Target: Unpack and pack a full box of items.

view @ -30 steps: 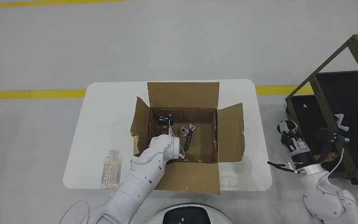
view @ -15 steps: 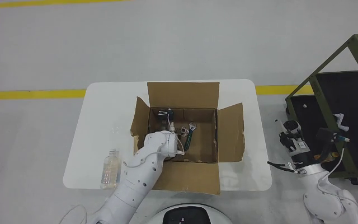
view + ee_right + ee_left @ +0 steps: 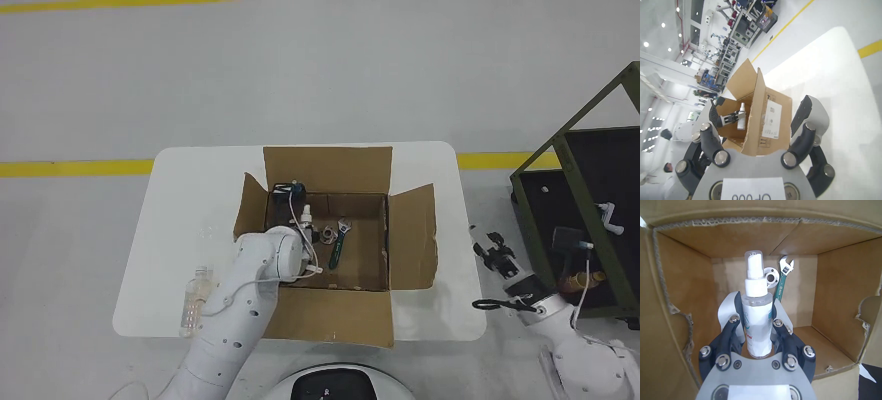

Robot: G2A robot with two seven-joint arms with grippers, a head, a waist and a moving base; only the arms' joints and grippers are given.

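1. Sits on the table left of the box (image 3: 410,235): water bottle (image 3: 198,300); likely light, smooth.
2. Inside the box near its left wall: left gripper (image 3: 756,303) clamped on the spray bottle (image 3: 756,323) at mid-body. Probably light, stiff, slick; grips best around the body, not the cap.
3. On the box floor, side by side: flange (image 3: 771,278), wrench (image 3: 783,275); likely heavy, rigid.
4. Beyond the table's right edge: right gripper (image 3: 759,108), spread wide, empty.

Matt corrugated cardboard box (image 3: 829,285), glossy clear plastic spray bottle (image 3: 757,313), shiny metal wrench (image 3: 783,277).
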